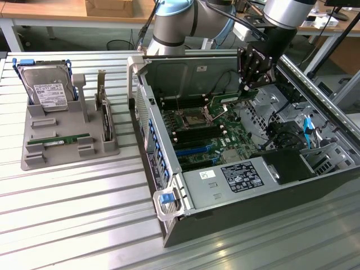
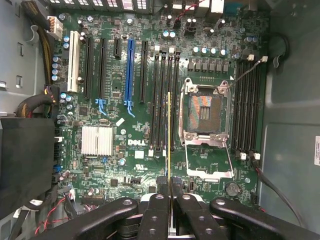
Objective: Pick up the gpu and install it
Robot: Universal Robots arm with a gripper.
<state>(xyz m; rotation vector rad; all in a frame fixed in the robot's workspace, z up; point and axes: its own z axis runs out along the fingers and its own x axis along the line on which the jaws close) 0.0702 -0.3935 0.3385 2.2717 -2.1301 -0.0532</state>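
Green gpu stick held over the open computer case.
Exterior view: the tool (image 1: 251, 84) hangs inside the case (image 1: 236, 185), clamped on the gpu (image 1: 224, 100) above the board; a gray tray (image 1: 62, 147) with a hard drive (image 1: 48, 90) sits on the tabletop (image 1: 67, 225).
Wrist view: the gpu (image 2: 169, 130), edge-on between the tool (image 2: 170, 187) fingers, hovers above black memory slots (image 2: 162, 105) beside the processor socket (image 2: 206, 112).

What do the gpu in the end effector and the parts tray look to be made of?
gpu: green circuit board, matte, seen edge-on in the wrist view; likely fibreglass laminate. Tray: uniform dull grey with moulded slots, probably plastic.
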